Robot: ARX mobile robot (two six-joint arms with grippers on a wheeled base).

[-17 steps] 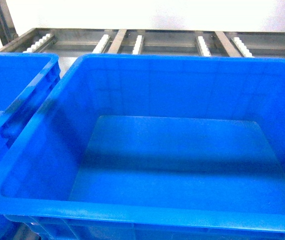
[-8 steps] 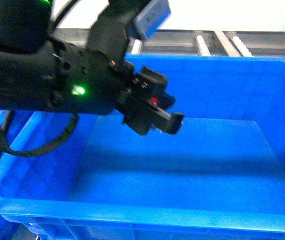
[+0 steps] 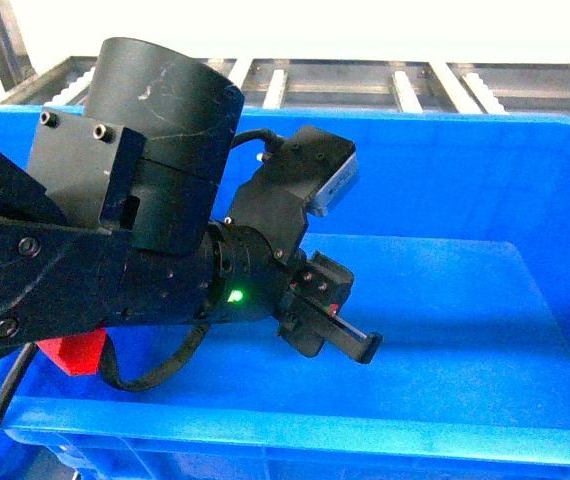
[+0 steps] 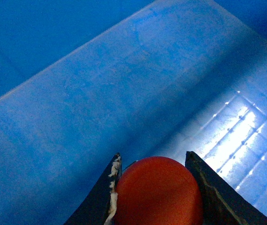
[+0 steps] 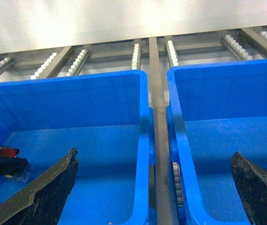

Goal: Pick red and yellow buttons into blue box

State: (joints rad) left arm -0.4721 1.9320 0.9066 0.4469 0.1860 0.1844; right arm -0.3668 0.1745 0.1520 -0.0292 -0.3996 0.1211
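Note:
My left gripper reaches down inside the blue box, held a little above its floor. It is shut on the red button, whose round cap fills the gap between both fingers. In the head view only a speck of the red button shows between the jaws. In the right wrist view my right gripper hangs open and empty above the gap beside the blue box, with the left gripper at the far left. The yellow button is out of view.
A second blue crate stands right of the blue box, with a metal bar between them. Metal roller rails run behind the crates. The left arm's bulk covers the left half of the head view.
The left arm came into the head view from the upper left and has dropped lower into the blue box, carrying the red button.

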